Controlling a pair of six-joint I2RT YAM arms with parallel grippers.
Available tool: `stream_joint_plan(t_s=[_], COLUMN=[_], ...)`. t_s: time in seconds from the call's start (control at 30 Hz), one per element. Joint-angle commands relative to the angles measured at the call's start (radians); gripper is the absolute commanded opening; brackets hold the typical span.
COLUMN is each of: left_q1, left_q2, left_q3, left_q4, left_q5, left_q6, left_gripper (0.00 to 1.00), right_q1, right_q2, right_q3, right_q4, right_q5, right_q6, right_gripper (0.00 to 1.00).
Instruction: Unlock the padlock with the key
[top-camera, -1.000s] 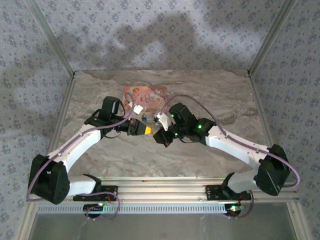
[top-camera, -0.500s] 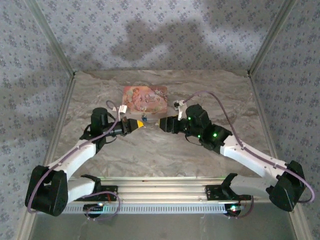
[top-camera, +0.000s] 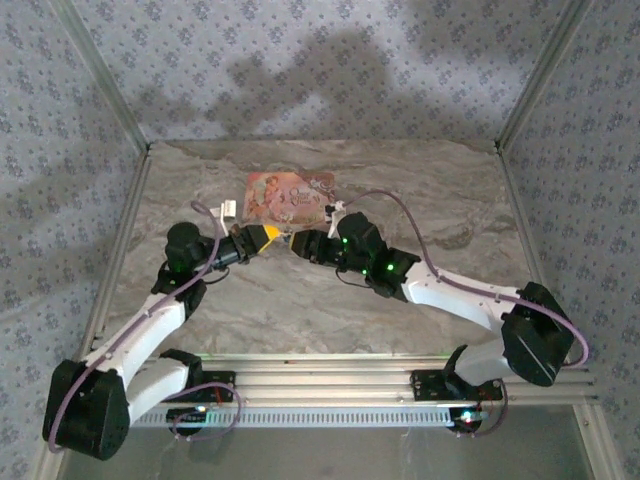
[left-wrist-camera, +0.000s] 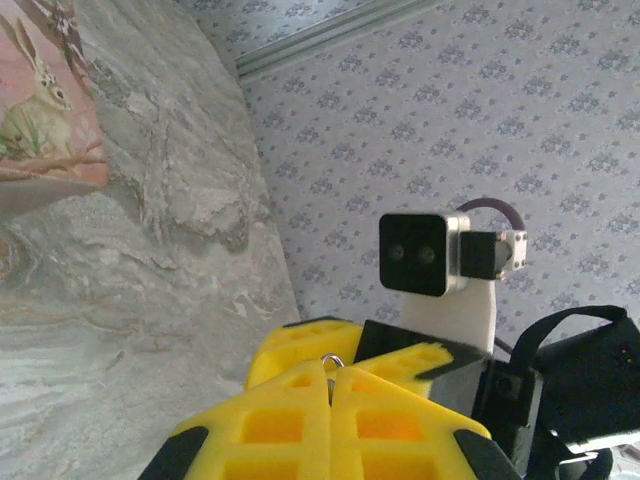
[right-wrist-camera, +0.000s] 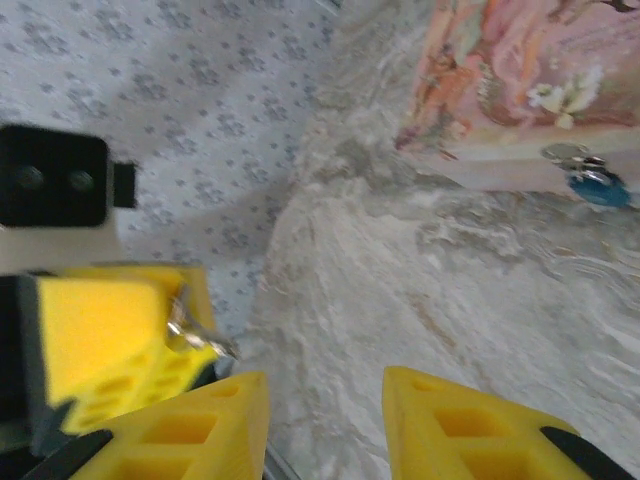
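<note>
Your left gripper (top-camera: 267, 238) has its 2 yellow fingers (left-wrist-camera: 270, 425) pressed flat together, and they pinch a small silver metal piece (left-wrist-camera: 328, 361). From the left wrist you see just a tiny ring of it poking out at the seam between the fingertips. From the right wrist, the same piece (right-wrist-camera: 196, 331) sticks out of the left gripper's yellow pad (right-wrist-camera: 100, 340) as a ring with a short silver tip. It is too small for you to tell whether it is the key or the padlock.

Your right gripper (top-camera: 299, 243) faces the left one tip to tip, just apart, above the table (top-camera: 430, 200) at the near edge of the pink card (top-camera: 290, 195). Its 2 fingers (right-wrist-camera: 470, 430) stand partly spread, a moderate gap, with bare table showing between them and nothing held. The silver tip ends just above the nearer of those fingers; you cannot tell whether they touch.

A second small item, silver and blue (right-wrist-camera: 588, 177), lies on the near edge of the card (right-wrist-camera: 520, 80), well apart from both grippers.
</note>
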Motion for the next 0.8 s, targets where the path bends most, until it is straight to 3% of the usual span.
stream_joint_plan(t_s=[0.0,0.4,0.77], left_q1=[-0.005,-0.005,-0.005], left_q2=[-0.039,-0.074,-0.069], left_q3=[-0.021,-0.043,-0.062], left_q4=[0.025,0.040,0.090], left_q5=[-0.019,-0.033,-0.040], left_q6=[-0.041,-0.089,-0.143], left_gripper=[0.00,0.00,0.00], right_q1=[0.014,0.043,0.040], right_q2=[0.013,0.082,0.083], right_q3=[0.040,0.077,0.034], right_q4=[0.118,0.177,0.278], right_q5=[0.030,0.019,0.025], right_q6=[0.071,0.126,0.182], right_gripper=[0.35,0.35,0.06])
